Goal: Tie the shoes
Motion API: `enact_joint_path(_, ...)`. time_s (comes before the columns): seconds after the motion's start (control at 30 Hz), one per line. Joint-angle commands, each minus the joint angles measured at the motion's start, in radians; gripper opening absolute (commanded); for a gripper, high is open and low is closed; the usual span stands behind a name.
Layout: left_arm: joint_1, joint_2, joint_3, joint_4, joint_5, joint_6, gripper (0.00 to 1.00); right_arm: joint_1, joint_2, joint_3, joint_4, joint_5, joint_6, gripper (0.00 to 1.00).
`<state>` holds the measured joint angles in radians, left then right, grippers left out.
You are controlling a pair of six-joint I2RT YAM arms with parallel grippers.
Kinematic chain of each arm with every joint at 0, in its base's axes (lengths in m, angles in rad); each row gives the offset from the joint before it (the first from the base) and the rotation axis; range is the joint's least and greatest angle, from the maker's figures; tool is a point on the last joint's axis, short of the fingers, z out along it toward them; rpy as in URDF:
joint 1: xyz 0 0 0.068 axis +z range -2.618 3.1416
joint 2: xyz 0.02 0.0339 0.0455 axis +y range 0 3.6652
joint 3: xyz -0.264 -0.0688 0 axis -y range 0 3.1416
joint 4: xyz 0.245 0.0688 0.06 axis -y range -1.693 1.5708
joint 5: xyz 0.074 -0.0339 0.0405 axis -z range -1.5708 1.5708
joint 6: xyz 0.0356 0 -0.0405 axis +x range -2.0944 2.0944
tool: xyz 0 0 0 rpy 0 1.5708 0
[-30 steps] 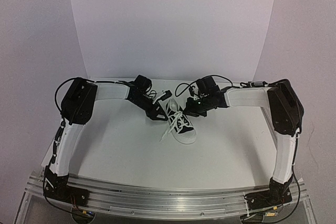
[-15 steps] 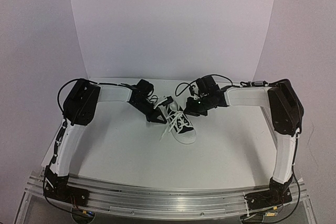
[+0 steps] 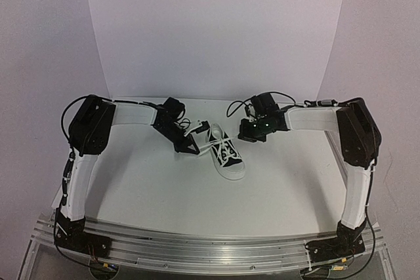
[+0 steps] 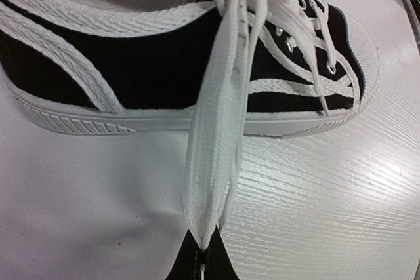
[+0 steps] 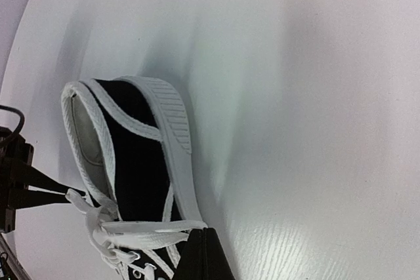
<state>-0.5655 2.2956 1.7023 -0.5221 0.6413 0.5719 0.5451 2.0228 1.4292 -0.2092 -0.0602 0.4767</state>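
A small black canvas shoe (image 3: 230, 157) with a white sole and toe cap lies mid-table, toe toward the near edge. My left gripper (image 3: 192, 147) sits just left of it, and the left wrist view shows that gripper (image 4: 205, 250) shut on a folded white lace (image 4: 216, 149) running taut up to the knot over the shoe (image 4: 131, 63). My right gripper (image 3: 248, 137) is at the shoe's right side. In the right wrist view it (image 5: 205, 234) is shut with a white lace (image 5: 147, 227) running from the knot into its tips, beside the shoe (image 5: 134, 162).
The white table (image 3: 164, 188) is backed by a white folded backdrop (image 3: 216, 31). An aluminium rail (image 3: 210, 244) carrying both arm bases runs along the near edge. The left arm's black fingers (image 5: 39, 195) show at the left edge of the right wrist view.
The left gripper has shut on the lace that trailed off the shoe's left front and drawn it leftward. The right gripper has shifted slightly right and back.
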Motion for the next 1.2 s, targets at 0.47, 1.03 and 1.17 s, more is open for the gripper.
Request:
enact_joint_path(0.47, 0.037, -0.066, -0.100, 0.029, -0.156, 0.106, 0.00, -0.055, -0.031, -0.108, -0.024, 0.032, 0.003, 0.00)
enact_joint_path(1.03, 0.053, -0.056, -0.152, 0.057, -0.218, 0.156, 0.00, -0.067, -0.033, -0.200, -0.022, 0.015, 0.028, 0.00)
enact_joint_path(1.17, 0.053, -0.058, -0.159, 0.060, -0.222, 0.160, 0.00, -0.067, -0.029, -0.212, -0.018, 0.003, 0.036, 0.00)
